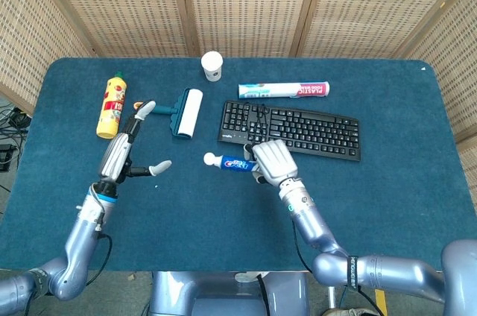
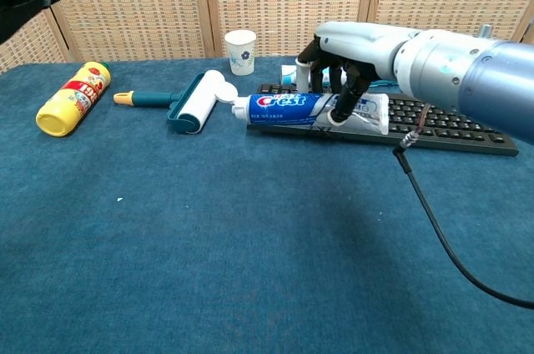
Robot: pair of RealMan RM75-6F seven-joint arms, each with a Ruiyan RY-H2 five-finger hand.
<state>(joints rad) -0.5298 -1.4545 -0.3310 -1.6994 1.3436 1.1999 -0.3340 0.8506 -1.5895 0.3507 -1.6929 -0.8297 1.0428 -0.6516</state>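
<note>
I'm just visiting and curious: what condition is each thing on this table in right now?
Toothpaste tube: cap open, held above the table by right hand.
Left hand: empty, fingers spread.
Yellow bottle: lying down.
Lint roller: lying flat.
Paper cup: upright.
Keyboard: flat.

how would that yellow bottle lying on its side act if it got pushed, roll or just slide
The yellow bottle lies on its side and looks round, so a sideways push would likely roll it. The table cover looks like fabric, which may slow that. Its weight can't be judged.

white-blue Crest toothpaste tube (image 2: 309, 108) | horiz, cap pointing left | held in right hand (image 2: 350, 58), above table, by black keyboard (image 2: 434, 116)
</note>
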